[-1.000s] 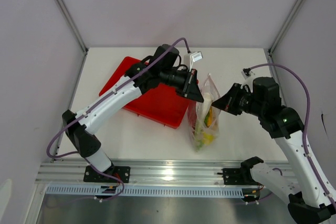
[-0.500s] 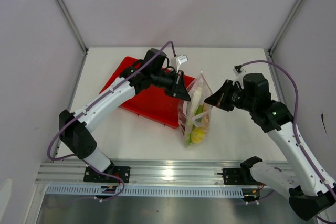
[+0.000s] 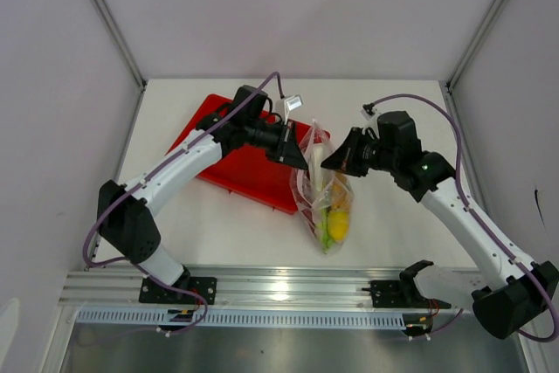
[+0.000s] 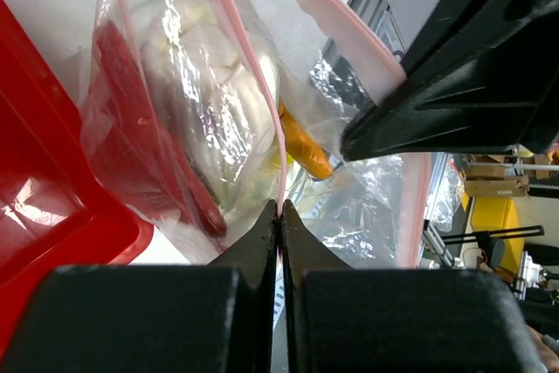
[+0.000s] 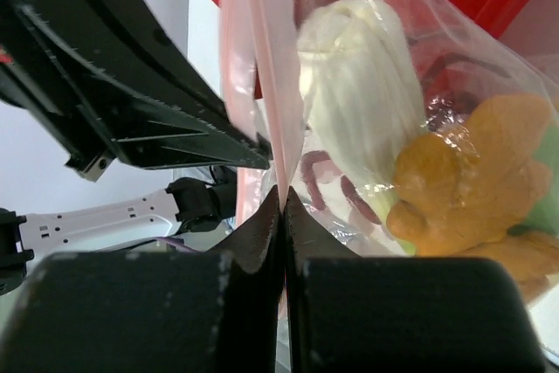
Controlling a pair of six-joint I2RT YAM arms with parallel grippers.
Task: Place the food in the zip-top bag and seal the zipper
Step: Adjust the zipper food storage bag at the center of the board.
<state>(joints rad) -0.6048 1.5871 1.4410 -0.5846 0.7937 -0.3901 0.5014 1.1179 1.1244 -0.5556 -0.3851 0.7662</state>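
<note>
The left fingers (image 4: 258, 246) are pressed tight together with the thin pink zipper (image 4: 279, 163) caught between their tips; the right fingers (image 5: 253, 233) are clamped just as tightly on the opposite lip of the bag's mouth, from the side away from the red tray (image 3: 249, 172). Between the two grips the zip-top bag (image 3: 325, 203) hangs just off the tray's near right corner, its mouth lifted and its bottom resting on the counter (image 3: 393, 102). The food in view is already inside: the white leek (image 5: 354, 85) and the orange ruffled piece (image 5: 472, 172) show through the plastic, with a yellow fruit (image 3: 339, 227) low in the pouch. Loading looks done, so the step in hand is the seal — though from the left wrist a second pink lip curves away from the one in the left fingers, which suggests the mouth still gapes. The next move calls for bringing both lips together and pressing along the strip, keeping it taut; any fold or a leek tip crossing the track would likely block the closure.
</note>
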